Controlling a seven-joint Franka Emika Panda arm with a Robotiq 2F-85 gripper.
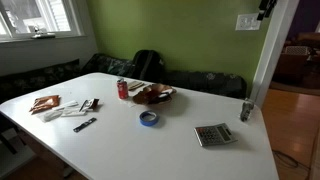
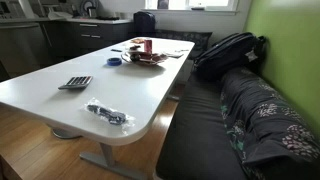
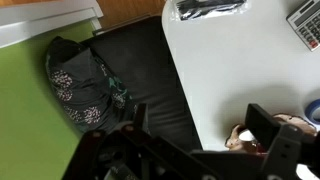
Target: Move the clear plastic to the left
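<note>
The clear plastic (image 2: 108, 114) is a crumpled transparent bag with dark contents. It lies near the corner of the white table (image 2: 60, 105), on the bench side. It shows at the top edge of the wrist view (image 3: 210, 8) and small at the table's far corner (image 1: 246, 108). My gripper (image 3: 195, 125) is open and empty. It hangs high above the table edge and the bench, far from the plastic. Only a dark bit of the arm (image 1: 265, 8) shows at the top of an exterior view.
A calculator (image 2: 75, 82) lies beside the plastic and also shows in the wrist view (image 3: 308, 22). Mid-table are a blue tape roll (image 1: 148, 118), a red can (image 1: 123, 89), a brown wavy-edged bowl (image 1: 153, 95) and packets (image 1: 45, 103). A dark bench holds a backpack (image 2: 230, 50) and patterned cloth (image 3: 70, 85).
</note>
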